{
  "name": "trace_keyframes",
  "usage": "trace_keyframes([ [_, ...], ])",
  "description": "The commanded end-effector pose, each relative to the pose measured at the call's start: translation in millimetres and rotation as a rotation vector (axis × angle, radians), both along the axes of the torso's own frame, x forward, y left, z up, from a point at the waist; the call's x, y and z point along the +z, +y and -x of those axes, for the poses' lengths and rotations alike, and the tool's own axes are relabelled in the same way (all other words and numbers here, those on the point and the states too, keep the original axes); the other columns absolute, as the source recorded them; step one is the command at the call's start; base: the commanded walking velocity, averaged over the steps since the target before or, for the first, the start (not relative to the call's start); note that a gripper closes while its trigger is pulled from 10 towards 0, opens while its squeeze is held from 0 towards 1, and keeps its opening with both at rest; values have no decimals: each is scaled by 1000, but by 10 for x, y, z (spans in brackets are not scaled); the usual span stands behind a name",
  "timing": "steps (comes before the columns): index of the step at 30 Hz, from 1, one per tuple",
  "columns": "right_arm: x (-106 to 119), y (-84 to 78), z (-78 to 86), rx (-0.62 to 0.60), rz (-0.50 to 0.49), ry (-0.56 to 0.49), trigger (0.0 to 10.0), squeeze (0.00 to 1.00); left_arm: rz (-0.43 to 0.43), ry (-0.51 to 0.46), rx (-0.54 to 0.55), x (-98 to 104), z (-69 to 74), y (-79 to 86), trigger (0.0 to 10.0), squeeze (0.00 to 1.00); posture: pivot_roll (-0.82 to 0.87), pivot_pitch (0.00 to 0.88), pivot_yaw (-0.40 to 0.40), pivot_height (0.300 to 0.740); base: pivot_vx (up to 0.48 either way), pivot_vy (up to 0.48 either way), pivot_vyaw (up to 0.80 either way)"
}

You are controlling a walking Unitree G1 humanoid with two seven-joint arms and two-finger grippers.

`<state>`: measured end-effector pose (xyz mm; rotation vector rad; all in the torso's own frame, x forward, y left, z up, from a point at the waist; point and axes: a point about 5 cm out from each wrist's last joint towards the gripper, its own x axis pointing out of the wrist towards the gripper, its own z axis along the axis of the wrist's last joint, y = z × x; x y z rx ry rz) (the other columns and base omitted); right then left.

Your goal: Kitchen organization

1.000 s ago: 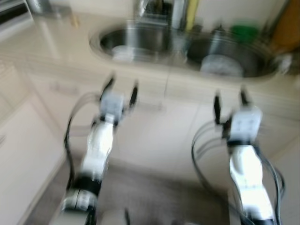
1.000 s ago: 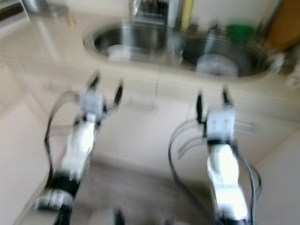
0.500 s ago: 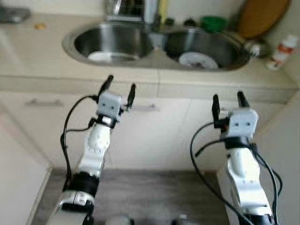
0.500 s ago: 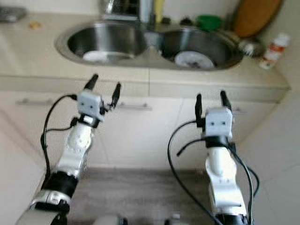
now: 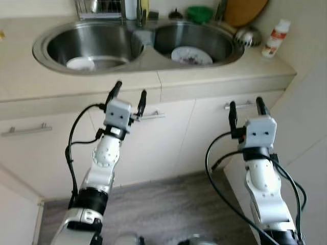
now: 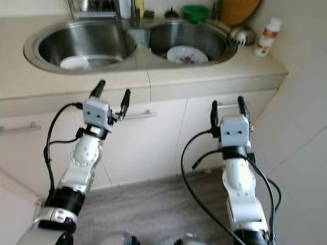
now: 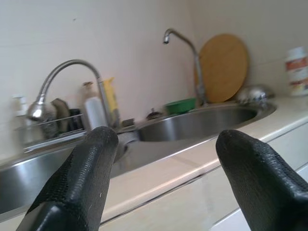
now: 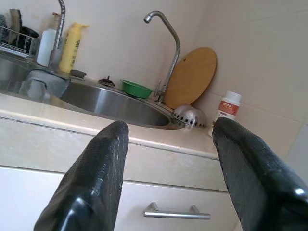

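My left gripper (image 5: 127, 94) hangs left of centre in the head view, fingers spread and holding nothing, just in front of the cupboard doors below the counter (image 5: 214, 69). My right gripper (image 5: 245, 107) hangs at the right of the frame, its fingers also apart and empty, level with a drawer handle (image 8: 176, 212) under the counter edge.

Above both, across the top of the frame, sits a double steel sink (image 5: 138, 48). Its left bowl holds a small white dish (image 5: 80, 63); its right bowl holds a white patterned plate (image 5: 191, 55).

Behind the sink, along the top edge, stand a green bowl (image 5: 200, 13), a yellow bottle (image 8: 72, 45) and a dish rack (image 5: 97, 7). In the upper right a round wooden board (image 5: 244, 10) leans on the wall, a metal strainer (image 5: 247, 35) lies just below it, and a white bottle with a red label (image 5: 275, 37) stands near the counter's corner.
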<state>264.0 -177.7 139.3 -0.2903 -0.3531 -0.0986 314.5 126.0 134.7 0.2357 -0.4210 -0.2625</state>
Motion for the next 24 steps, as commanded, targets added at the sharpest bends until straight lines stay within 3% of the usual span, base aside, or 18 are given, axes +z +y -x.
trace_keyframes([
  [1,-21,-39,-6,-20,10,17,10000,0,-23,-3,-16,14,-9,-46,10000,0,49,0,-55,740,0,0,0],
  [6,-37,-36,-26,-26,10,32,10000,0,-26,-3,-14,15,-12,-41,10000,0,50,0,-54,740,0,0,0],
  [10,-56,10,-43,-18,95,46,10000,0,-29,-2,-14,14,-13,-43,10000,0,51,0,-54,740,0,0,600],
  [19,-54,3,-46,-22,64,41,10000,0,-34,1,-12,10,-15,-49,10000,0,52,0,-55,740,0,0,800],
  [24,-69,-45,-51,-48,31,50,10000,0,-27,5,-12,4,-13,-53,10000,0,51,0,-55,740,0,0,0],
])
